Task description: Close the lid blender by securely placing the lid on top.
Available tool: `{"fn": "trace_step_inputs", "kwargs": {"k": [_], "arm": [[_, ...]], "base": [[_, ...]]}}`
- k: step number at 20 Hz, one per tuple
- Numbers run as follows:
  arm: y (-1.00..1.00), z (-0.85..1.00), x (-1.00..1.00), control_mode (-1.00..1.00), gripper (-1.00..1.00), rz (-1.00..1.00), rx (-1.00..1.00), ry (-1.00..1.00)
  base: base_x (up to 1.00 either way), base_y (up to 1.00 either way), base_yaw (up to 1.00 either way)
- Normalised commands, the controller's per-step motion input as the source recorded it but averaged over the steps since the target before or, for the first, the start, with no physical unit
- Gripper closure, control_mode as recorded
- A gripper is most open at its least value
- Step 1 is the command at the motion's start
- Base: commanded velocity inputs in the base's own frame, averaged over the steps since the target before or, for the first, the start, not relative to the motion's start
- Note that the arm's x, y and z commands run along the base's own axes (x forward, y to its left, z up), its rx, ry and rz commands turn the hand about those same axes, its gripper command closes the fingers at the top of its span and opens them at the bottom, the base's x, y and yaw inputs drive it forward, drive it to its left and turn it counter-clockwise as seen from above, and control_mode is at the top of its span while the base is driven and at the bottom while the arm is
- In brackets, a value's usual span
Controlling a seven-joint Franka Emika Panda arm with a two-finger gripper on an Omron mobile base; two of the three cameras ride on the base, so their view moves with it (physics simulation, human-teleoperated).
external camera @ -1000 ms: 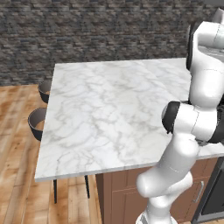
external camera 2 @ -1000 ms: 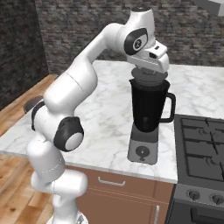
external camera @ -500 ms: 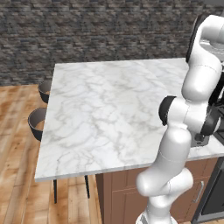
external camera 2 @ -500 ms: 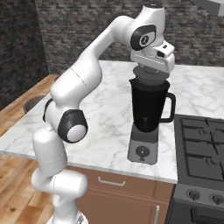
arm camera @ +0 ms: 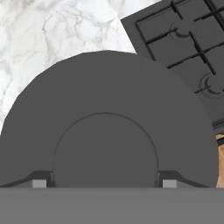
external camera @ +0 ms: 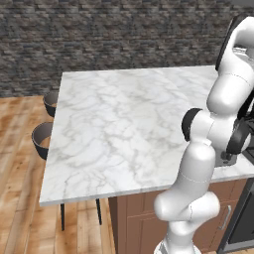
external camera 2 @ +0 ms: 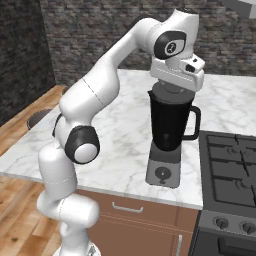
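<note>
Blender [external camera 2: 170,132], a tall black tapered jar with a side handle on a squat grey square base with a round black knob, stands at the front edge of the white marble countertop [external camera: 129,124], near the corner that meets the black gas cooktop [external camera 2: 230,165]. Directly above its rim hangs the white arm's two-finger gripper [external camera 2: 171,91], with the flat round dark-grey lid [arm camera: 107,127] beneath it, a raised disc at its centre between the two small dark fingertips [arm camera: 39,183]. The fingers appear narrowed around that raised centre, though contact itself cannot be confirmed. The lid seems to rest at or just over the jar's mouth. Judged from here, a release while off-centre or tilted could leave the lid cocked on the rim, or let it slide toward the cooktop.
</note>
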Motion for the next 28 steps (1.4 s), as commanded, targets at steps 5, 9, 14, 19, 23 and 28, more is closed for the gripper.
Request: {"fn": "trace_step_inputs", "kwargs": {"k": [5, 9, 14, 19, 23, 28], "arm": [[0.02, 0.05, -0.05, -1.0, 1.0, 0.0, -0.03, 0.0], [0.0, 0.1, -0.08, -1.0, 1.0, 0.0, -0.02, 0.0], [0.07, -0.3, -0.2, -1.0, 1.0, 0.0, -0.05, 0.0], [0.08, -0.58, -0.1, -1.0, 1.0, 0.0, -0.07, 0.03], [0.14, -0.38, -0.16, -1.0, 1.0, 0.02, 0.0, -0.04], [0.17, -0.5, -0.1, -1.0, -1.0, 0.0, 0.0, -0.03]], "base": [[0.0, 0.0, 0.0], [0.0, 0.0, 0.0], [0.0, 0.0, 0.0], [0.0, 0.0, 0.0], [0.0, 0.0, 0.0], [0.0, 0.0, 0.0]]}}
